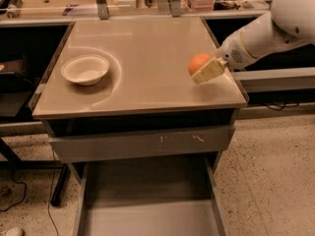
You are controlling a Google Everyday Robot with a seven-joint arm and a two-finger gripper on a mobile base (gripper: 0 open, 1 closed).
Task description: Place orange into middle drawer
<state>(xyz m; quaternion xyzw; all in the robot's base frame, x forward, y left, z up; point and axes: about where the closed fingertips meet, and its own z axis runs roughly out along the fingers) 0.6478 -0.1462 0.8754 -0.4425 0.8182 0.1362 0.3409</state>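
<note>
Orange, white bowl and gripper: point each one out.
orange [198, 63], camera view, its upper face.
white bowl [85, 75], camera view, its inner floor.
gripper [206, 72], camera view, its pale tip beside the orange.

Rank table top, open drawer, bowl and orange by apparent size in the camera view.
1. table top
2. drawer, though nearer the camera and cut off by the frame
3. bowl
4. orange, at the gripper near the table's right edge

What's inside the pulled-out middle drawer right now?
Only the bare floor of the wide, shallow grey metal drawer shows. Its rear is hidden beneath the scratched grey drawer front. The small round orange is held in the gripper just above the beige tabletop, near its right edge.
</note>
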